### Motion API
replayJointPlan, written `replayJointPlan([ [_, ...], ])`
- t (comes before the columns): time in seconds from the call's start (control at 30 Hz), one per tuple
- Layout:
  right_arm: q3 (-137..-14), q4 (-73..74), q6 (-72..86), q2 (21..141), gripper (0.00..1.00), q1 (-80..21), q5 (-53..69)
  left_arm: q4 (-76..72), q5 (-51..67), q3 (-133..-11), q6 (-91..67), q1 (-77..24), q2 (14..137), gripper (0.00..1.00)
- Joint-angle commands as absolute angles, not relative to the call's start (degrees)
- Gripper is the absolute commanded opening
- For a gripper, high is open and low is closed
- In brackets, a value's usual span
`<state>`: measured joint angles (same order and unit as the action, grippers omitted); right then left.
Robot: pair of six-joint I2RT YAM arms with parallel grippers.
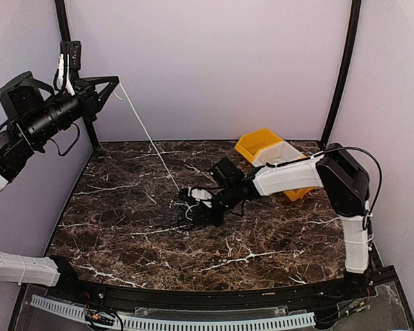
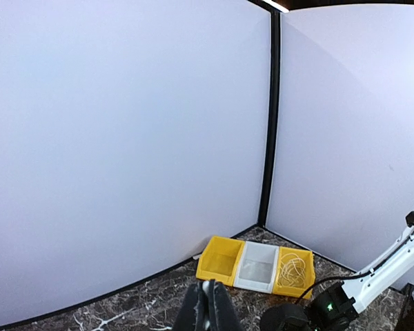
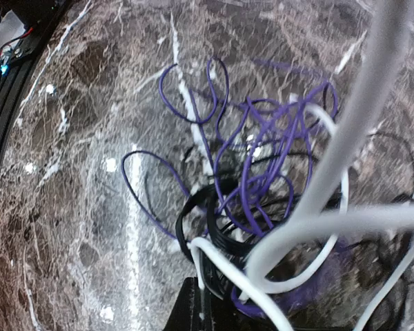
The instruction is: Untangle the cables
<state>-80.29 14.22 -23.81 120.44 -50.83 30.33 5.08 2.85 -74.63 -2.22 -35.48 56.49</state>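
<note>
The cables lie in a clump point(image 1: 196, 205) mid-table: white, black and thin purple cords. My left gripper point(image 1: 116, 82) is raised high at the back left and is shut on the white cable point(image 1: 148, 138), which runs taut down to the clump. In the left wrist view its fingers point(image 2: 208, 308) are closed with a bit of white between them. My right gripper point(image 1: 205, 200) is down at the clump. In the right wrist view it point(image 3: 203, 312) is shut on a white cable point(image 3: 224, 258) beside black loops point(image 3: 193, 217) and purple cords point(image 3: 259, 155).
A row of bins, yellow, white and yellow point(image 1: 262, 146), stands at the back right; in the left wrist view point(image 2: 259, 265) the far yellow one holds a pale coiled cord. Black frame posts point(image 1: 341, 69) stand at the back corners.
</note>
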Motion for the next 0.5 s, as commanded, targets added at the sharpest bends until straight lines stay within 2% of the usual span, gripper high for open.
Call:
replayJointPlan([
  [0.0, -79.7, 13.9, -23.1, 120.8, 0.00, -50.5, 28.8, 1.5, -4.7, -82.0, -0.4, -35.4, 54.3, 0.00],
  [0.13, -79.4, 14.7, -23.8, 118.3, 0.00, -50.5, 29.6, 1.1, -5.3, -82.7, 0.9, -35.4, 53.9, 0.00],
  [0.23, -78.7, 15.9, -26.2, 115.2, 0.10, -50.5, 28.7, 1.1, -5.0, -81.8, 0.3, -35.4, 53.2, 0.00],
  [0.33, -77.0, 15.6, -27.7, 113.8, 0.25, -50.5, 26.0, 0.2, -5.4, -82.2, 0.3, -35.4, 52.4, 0.00],
  [0.47, -76.3, 15.8, -27.2, 116.1, 0.34, -50.3, 26.0, 1.6, -5.5, -89.4, 1.9, -35.4, 54.6, 0.00],
])
